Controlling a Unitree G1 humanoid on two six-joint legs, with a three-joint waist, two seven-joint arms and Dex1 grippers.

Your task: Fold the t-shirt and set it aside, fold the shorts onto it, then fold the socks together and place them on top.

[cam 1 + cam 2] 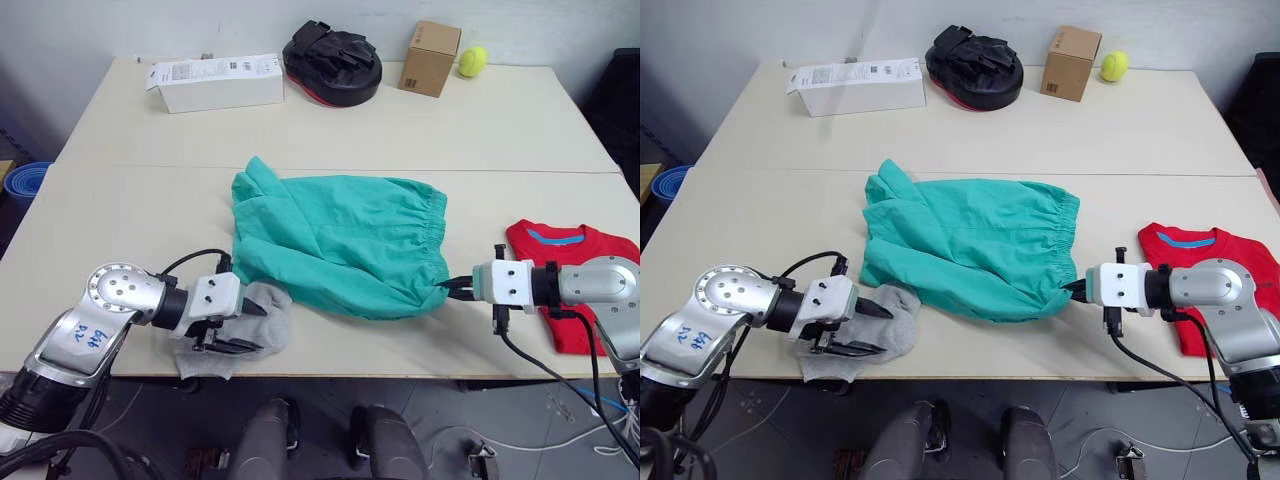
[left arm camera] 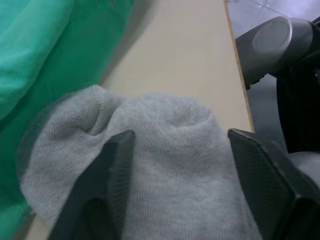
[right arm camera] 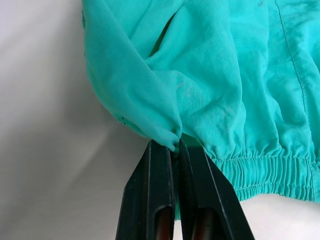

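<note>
Teal-green shorts [image 1: 335, 240] lie spread across the middle of a pale wooden table [image 1: 120, 215], their gathered waistband turned toward the robot's right. The right end effector [image 1: 455, 290] is clenched on the near corner of that waistband edge, its two black fingers [image 3: 150, 200] pressed together with a fold of the green cloth caught between them. Just beyond it, at the table's right edge, the red t-shirt [image 1: 570, 270] rests folded, its blue collar band showing. Near the front edge on the robot's left, the light grey socks [image 1: 245, 335] sit bunched in a soft heap, touching the lower left hem of the shorts. The left end effector [image 1: 235, 328] rests over this heap with its fingers [image 2: 110, 170] spread apart, one on each side of the knit fabric, not yet closed on it. Along the far side of the table stand a white carton [image 1: 215, 82], a black padded mitt with a red rim [image 1: 332, 62], a small brown cardboard box [image 1: 430, 58] and a yellow-green tennis ball [image 1: 473, 61], all well apart from the clothing.
</note>
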